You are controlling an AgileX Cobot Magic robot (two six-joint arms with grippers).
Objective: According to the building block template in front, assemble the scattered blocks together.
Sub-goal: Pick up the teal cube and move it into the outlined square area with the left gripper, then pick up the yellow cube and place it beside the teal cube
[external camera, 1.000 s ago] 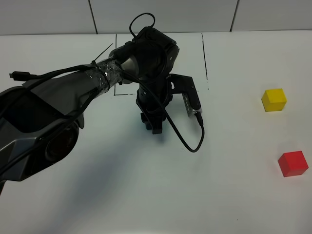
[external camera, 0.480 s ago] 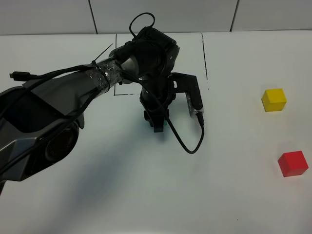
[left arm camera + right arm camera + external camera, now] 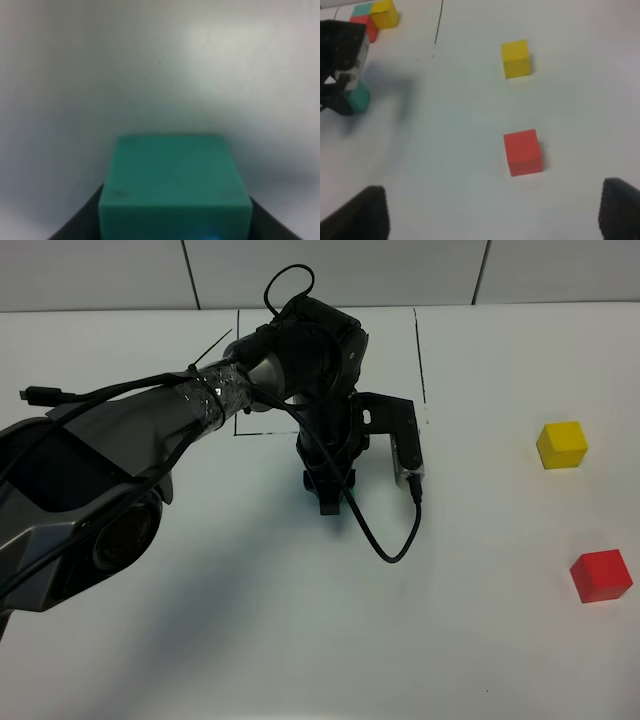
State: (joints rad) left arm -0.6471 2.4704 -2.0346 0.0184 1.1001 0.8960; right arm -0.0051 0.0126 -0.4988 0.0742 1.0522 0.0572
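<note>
Far block (image 3: 562, 445) lies behind near block (image 3: 601, 575), both right of the left pincer (image 3: 325, 495).

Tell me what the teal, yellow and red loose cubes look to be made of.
Teal cube: probably plastic or painted wood; flat, even colour, matte faces, slightly rounded edges. Yellow cube and red cube: same look, solid uniform colour, no grain or glare; the exact material is uncertain.
</note>
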